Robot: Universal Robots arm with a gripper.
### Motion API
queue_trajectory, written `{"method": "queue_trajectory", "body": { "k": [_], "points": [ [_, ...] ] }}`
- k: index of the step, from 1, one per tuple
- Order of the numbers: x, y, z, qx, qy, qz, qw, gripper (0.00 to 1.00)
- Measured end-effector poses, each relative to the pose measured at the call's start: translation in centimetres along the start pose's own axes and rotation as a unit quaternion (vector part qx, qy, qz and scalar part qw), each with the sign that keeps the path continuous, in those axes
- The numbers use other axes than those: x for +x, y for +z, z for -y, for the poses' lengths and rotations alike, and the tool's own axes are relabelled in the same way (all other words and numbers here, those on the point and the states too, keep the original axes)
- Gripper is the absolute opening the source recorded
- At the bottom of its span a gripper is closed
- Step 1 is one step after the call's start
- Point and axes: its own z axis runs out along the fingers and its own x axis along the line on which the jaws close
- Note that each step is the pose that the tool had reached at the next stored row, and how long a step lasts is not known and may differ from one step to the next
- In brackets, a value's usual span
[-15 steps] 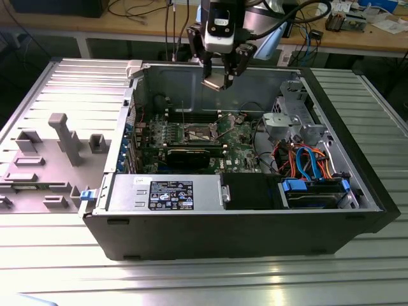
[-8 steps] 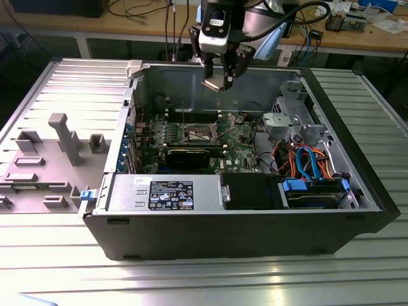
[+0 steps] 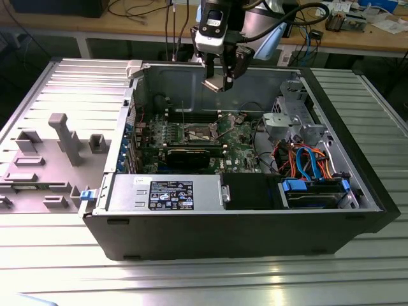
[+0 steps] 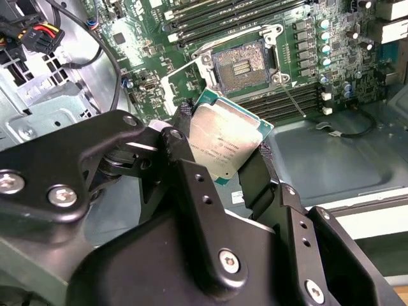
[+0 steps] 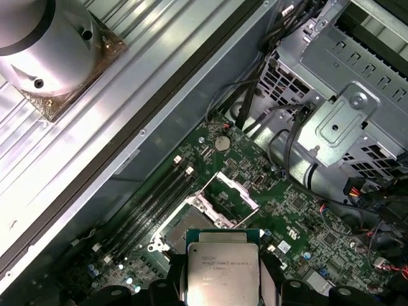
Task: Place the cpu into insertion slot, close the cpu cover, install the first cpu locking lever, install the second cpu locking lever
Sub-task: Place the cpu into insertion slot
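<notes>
- While the jaws clamp the cpu (image 4: 223,143) by opposite edges, it hangs above the motherboard (image 4: 150,35), apart from it.
- Seen in the exterior view, it sits about twelve o'clock of the insertion slot (image 3: 197,132).
- Beside that, the cpu cover (image 5: 234,191) stands raised open.
</notes>
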Motion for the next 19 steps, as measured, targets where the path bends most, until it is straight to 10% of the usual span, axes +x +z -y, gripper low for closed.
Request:
{"method": "queue_trajectory", "body": {
  "k": [10, 19],
  "points": [
    [0.0, 0.12, 0.01, -0.0006, 0.053, 0.0045, 0.99857, 0.55],
    [0.0, 0.21, 0.02, -0.0013, 0.109, 0.0093, 0.99399, 0.55]
  ]
}}
